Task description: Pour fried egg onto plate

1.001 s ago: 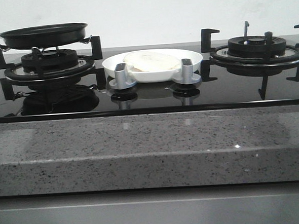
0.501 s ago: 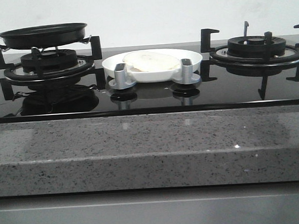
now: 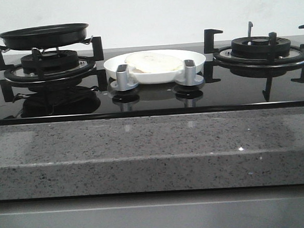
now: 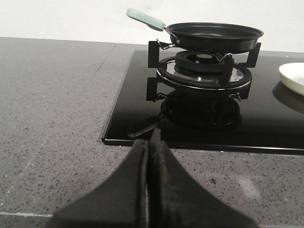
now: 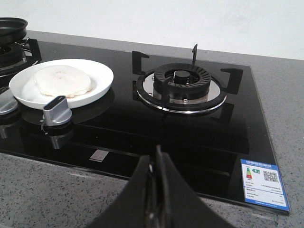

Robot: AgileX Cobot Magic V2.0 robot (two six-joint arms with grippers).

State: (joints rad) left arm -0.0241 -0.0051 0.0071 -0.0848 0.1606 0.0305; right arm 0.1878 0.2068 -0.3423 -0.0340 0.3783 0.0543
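Both sets of jaws are pressed fully together, holding nothing: the left gripper (image 4: 148, 142) hangs over speckled grey stone counter (image 4: 52, 118), the right gripper (image 5: 154, 164) over the front edge of the glossy black glass hob (image 5: 118, 128). From the right gripper, the plate (image 5: 102, 78) sits at about ten o'clock, round, shallow, shiny white. On it lies the fried egg (image 5: 61, 80), a flat, pale cream, roughly round disc with an uneven edge, slightly wider across than deep. At the front view's nine o'clock, a black frying pan (image 3: 44, 35) rests on the left burner (image 3: 50, 66).
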